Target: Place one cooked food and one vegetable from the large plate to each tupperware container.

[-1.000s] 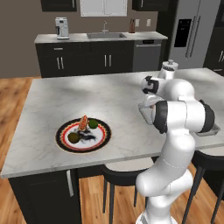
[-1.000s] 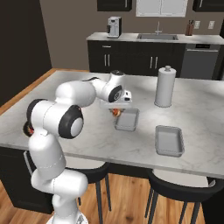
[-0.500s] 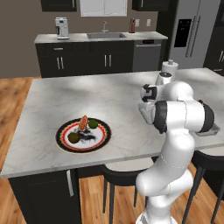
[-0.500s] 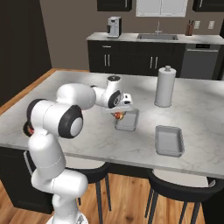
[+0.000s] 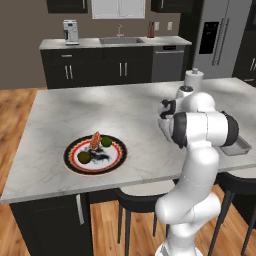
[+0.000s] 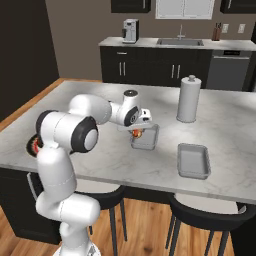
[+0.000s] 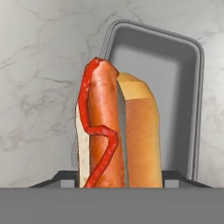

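My gripper (image 6: 137,131) is shut on a hot dog (image 7: 116,131), a sausage with a red ketchup line in a bun. It hangs over the near left rim of one tupperware container (image 7: 175,78), an empty grey tray (image 6: 146,138). The fingertips show on either side of the hot dog in the hand view. The second tupperware container (image 6: 193,160) lies empty to the right, also seen behind the arm (image 5: 236,145). The large plate (image 5: 73,148) sits at the counter's front left and holds two green vegetables (image 5: 84,157) (image 5: 106,141) and another orange-red food (image 5: 95,140).
A white paper-towel roll (image 6: 188,99) stands behind the trays. The marble island counter (image 5: 115,110) is bare between plate and trays. Dark stools (image 6: 205,215) stand under the front edge. The arm hides most of the plate (image 6: 31,145) in the right base view.
The gripper has carried the hot dog a little lower and closer to the near tray. The plate and both trays have stayed put.
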Robot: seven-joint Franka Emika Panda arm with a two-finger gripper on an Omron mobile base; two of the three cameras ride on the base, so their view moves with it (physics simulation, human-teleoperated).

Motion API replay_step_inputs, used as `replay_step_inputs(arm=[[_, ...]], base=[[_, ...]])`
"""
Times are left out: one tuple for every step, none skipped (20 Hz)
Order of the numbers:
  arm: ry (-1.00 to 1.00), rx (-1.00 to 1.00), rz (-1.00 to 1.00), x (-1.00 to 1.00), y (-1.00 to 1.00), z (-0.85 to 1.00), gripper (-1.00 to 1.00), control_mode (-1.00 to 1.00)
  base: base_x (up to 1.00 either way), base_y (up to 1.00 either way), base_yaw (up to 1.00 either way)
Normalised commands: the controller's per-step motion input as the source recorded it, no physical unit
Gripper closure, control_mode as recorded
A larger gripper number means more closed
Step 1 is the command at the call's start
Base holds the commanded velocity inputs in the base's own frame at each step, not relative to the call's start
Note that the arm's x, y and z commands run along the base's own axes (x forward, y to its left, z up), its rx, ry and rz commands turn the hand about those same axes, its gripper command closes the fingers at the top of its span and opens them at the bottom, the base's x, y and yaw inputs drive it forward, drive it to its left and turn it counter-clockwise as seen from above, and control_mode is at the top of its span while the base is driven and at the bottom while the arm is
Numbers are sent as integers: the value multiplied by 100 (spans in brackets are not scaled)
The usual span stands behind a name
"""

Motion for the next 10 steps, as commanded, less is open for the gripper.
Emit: replay_step_inputs(arm=[[0,2,0,40,0,-19,100,-100],[0,3,0,36,0,-24,100,-100],[0,5,0,31,0,-31,100,-100],[0,5,0,26,-1,-34,100,-100],[0,5,0,24,-9,-28,100,-100],[0,5,0,26,-9,-26,100,-100],[0,5,0,24,-12,-21,100,-100],[0,6,0,14,-11,-31,100,-100],[0,6,0,3,-6,-37,100,-100],[0,6,0,2,-9,-34,100,-100]], base=[[0,0,0],[0,0,0],[0,0,0],[0,0,0],[0,0,0],[0,0,0],[0,0,0],[0,0,0],[0,0,0],[0,0,0]])
